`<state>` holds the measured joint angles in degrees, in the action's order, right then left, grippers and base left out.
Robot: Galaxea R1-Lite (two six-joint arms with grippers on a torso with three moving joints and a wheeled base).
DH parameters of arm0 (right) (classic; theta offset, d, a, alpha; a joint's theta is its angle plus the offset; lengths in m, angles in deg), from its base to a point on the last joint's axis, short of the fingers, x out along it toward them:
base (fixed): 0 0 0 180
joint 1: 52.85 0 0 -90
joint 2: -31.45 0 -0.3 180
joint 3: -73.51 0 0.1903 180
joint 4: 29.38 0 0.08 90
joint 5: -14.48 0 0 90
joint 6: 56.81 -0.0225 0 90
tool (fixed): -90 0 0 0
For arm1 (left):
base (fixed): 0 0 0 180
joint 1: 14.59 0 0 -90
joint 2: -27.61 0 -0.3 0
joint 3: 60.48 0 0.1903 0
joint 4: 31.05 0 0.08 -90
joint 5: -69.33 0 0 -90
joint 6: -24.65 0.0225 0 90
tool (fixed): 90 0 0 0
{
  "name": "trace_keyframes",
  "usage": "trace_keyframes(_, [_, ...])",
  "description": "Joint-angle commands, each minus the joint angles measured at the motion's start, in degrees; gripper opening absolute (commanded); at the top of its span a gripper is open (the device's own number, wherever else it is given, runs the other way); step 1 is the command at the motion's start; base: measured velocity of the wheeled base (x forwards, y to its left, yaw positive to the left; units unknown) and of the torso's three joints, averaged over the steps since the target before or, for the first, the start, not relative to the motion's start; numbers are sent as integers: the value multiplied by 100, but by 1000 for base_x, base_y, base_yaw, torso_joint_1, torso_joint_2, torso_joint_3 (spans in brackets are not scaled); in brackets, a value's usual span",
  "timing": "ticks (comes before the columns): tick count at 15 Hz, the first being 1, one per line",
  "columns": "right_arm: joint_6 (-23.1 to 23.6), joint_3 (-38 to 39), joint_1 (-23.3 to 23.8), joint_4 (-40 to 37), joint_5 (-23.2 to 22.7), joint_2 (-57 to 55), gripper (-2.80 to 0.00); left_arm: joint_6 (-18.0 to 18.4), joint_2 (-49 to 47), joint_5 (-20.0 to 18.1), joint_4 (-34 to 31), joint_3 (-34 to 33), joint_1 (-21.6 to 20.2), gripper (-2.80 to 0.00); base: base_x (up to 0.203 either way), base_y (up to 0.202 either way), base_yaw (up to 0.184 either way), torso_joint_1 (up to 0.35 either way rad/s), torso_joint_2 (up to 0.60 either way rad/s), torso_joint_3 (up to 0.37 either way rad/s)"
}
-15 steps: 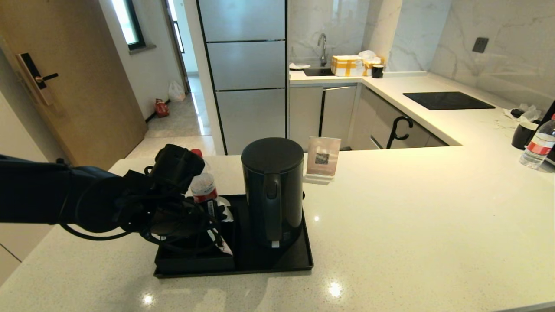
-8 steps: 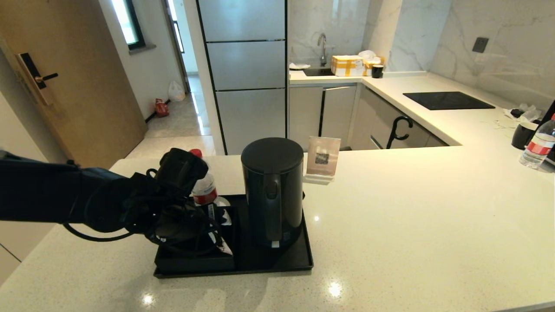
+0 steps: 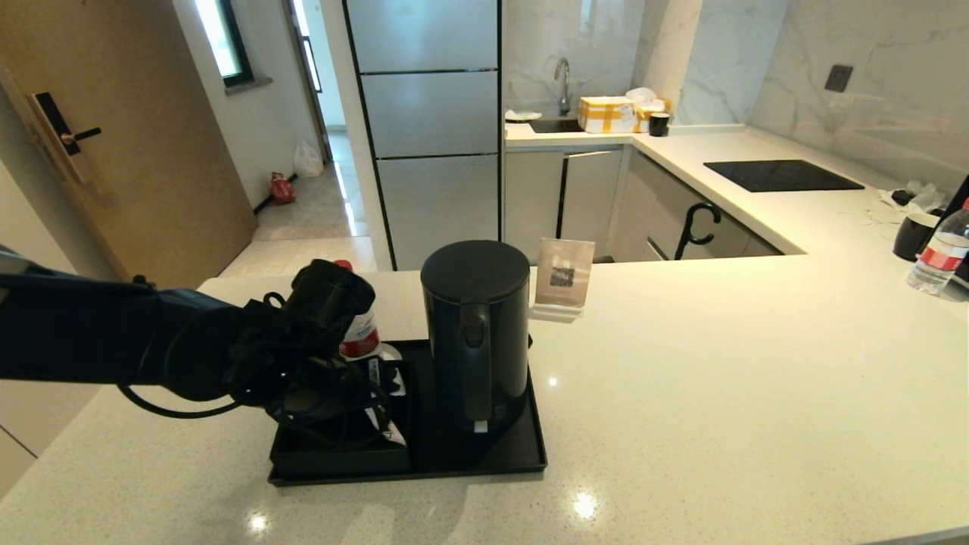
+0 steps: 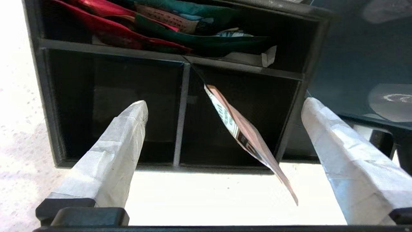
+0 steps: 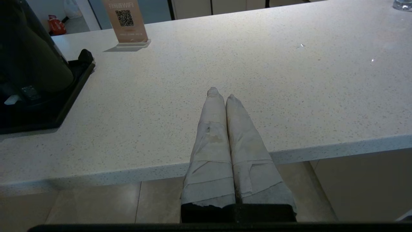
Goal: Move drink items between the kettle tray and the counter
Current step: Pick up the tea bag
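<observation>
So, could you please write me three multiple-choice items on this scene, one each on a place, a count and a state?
1. Where does the kettle stand?
A. on the tray
B. on the bare counter
C. beside the sink

2. How many bottles show in the head view?
A. none
B. one
C. two

3. How is the left end effector?
A. shut on the sachet
B. open, over the box
C. shut, empty

Key: 1 A, the kettle rises from the tray. 2 C, a bottle behind the left arm and another bottle far right. 3 B, its fingers stand wide apart, the sachet leaning untouched between them.
</observation>
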<state>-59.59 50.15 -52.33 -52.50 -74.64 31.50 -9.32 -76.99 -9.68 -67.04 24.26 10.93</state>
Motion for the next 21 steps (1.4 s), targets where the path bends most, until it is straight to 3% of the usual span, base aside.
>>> trace_keyframes(1, [-3, 0, 0, 2, 0, -5, -280, -21, 71, 17, -135, 112, 6, 0, 0, 0, 0, 0, 0, 0])
trace_keyframes(4, [-3, 0, 0, 2, 0, -5, -280, -16, 69, 22, -141, 115, 9, 0, 0, 0, 0, 0, 0, 0])
trace_keyframes(6, [-3, 0, 0, 2, 0, -5, -280, 93, 18, 456, -592, 341, 129, 0, 0, 0, 0, 0, 0, 0])
trace_keyframes(21, [-3, 0, 0, 2, 0, -5, -280, 59, -129, 588, -725, 411, 204, 0, 0, 0, 0, 0, 0, 0])
